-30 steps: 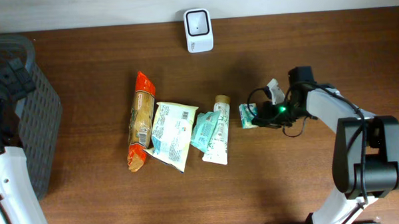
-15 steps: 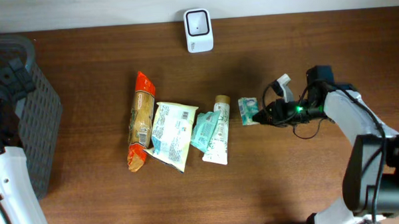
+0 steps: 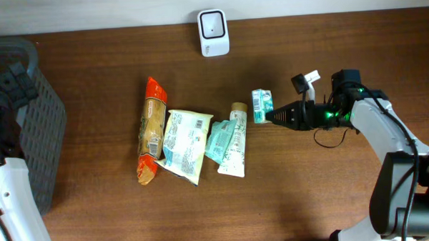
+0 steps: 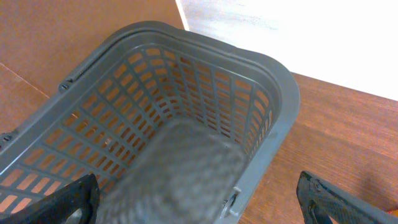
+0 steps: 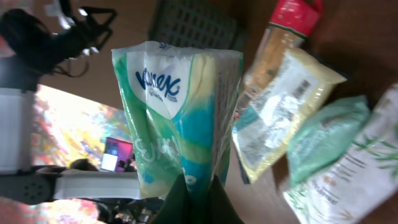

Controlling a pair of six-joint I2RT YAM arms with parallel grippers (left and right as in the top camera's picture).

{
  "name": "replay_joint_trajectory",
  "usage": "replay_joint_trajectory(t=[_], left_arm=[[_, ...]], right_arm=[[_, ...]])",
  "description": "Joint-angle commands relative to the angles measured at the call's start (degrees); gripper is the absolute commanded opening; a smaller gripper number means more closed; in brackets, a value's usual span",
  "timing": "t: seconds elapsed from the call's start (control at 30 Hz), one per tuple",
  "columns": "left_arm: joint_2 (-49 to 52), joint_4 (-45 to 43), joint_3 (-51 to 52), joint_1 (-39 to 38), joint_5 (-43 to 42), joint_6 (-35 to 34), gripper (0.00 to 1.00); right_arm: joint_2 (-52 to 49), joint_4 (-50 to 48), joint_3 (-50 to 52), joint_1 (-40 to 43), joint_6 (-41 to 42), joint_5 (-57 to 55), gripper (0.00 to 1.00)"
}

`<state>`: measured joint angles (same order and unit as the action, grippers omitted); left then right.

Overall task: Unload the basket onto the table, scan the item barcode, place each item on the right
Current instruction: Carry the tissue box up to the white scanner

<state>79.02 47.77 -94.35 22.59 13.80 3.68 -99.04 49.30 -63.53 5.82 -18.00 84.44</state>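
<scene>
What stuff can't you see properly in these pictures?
- Barcode on the green-and-white tissue pack in the right hand: the right wrist view shows only the logo side; overhead it is too small.
- Grey plastic basket: bottom blurred in the left wrist view; cut off by the overhead's left edge.
- Left hand's fingers: only tips show, cut by the left wrist view's bottom edge.

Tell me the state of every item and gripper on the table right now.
Kleenex tissue pack: gripped at one edge, held up.
Right gripper: shut on the Kleenex tissue pack.
Left gripper: open, above the basket.
Grey basket: upright, looks empty.
White scanner: on the table, nothing over it.
Four packets: lying flat, side by side.
</scene>
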Motion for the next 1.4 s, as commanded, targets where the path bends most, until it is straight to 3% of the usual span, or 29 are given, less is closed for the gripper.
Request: replay_joint_trajectory(t=[0.0, 0.2, 0.53, 0.8, 0.93, 1.1, 1.27, 1.37], left_arm=[[0.02, -0.09, -0.35, 0.09, 0.42, 0.72, 0.99], [0.02, -0.09, -0.35, 0.09, 0.42, 0.72, 0.99], [0.02, -0.07, -0.35, 0.09, 0.42, 0.72, 0.99], [0.02, -0.09, -0.35, 0.09, 0.42, 0.72, 0.99], [0.02, -0.07, -0.35, 0.09, 0.42, 0.72, 0.99], [0.02, -0.07, -0.35, 0.09, 0.42, 0.72, 0.99], [0.02, -0.07, -0.35, 0.09, 0.42, 0.72, 0.99], [0.02, -0.07, -0.35, 0.09, 0.42, 0.72, 0.99]], right_arm=[[1.84, 0.24, -0.57, -2.16, 0.02, 4.48, 0.04], [1.84, -0.26, -4.83, -7.43, 2.12, 4.46, 0.04], [1.84, -1.53, -21.11, -11.43, 16.96, 4.44, 0.04], [1.84, -27.28, -21.46, -15.89, 41.13, -0.83, 0.04], [1.84, -29.20, -21.44, -16.70, 41.40, -12.68, 0.04], [1.84, -16.94, -23.19, -21.81, 33.11, -36.39, 0.04], [0.28, -0.98, -37.03, -27.39, 25.59, -57.16, 0.04], [-2.47, 1.97, -45.53, -28.09, 23.74, -63.56, 0.04]])
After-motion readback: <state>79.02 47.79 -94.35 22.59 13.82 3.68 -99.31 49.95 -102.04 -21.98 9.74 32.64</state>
